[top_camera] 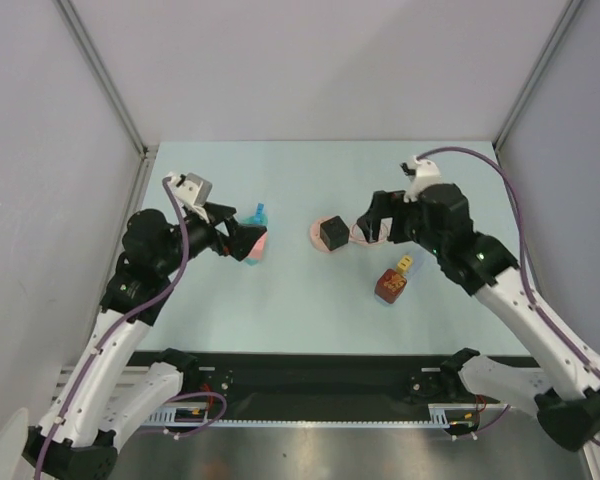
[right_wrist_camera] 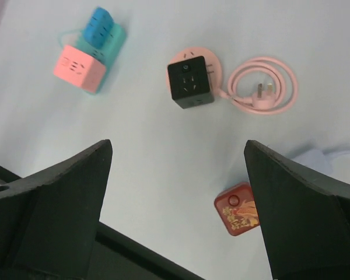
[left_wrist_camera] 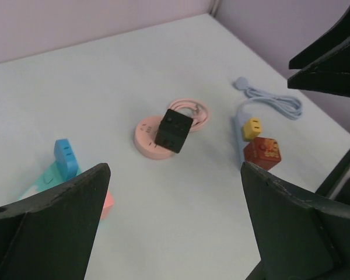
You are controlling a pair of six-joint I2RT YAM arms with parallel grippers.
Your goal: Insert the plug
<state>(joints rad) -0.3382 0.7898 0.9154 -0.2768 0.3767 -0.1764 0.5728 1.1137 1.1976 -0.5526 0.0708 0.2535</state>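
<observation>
A black cube socket (top_camera: 332, 232) sits on a round pink base (right_wrist_camera: 214, 60). The base's pink cord (right_wrist_camera: 262, 70) is coiled beside it, and its pink plug (right_wrist_camera: 262, 90) lies loose inside the coil. A red cube (top_camera: 391, 285) lies nearer me with a yellow plug (left_wrist_camera: 252, 128) against its far side, on a light blue strip (left_wrist_camera: 268, 99). My right gripper (right_wrist_camera: 178, 216) hangs open above the table, near the pink coil in the top view, holding nothing. My left gripper (left_wrist_camera: 175, 233) is open and empty, beside a cluster of pink (left_wrist_camera: 107, 204), teal and blue (left_wrist_camera: 65, 156) cubes.
The black rail (top_camera: 320, 372) with the arm bases runs along the near edge. Grey walls close in the table on the left, back and right. The light blue cord loops toward the right wall.
</observation>
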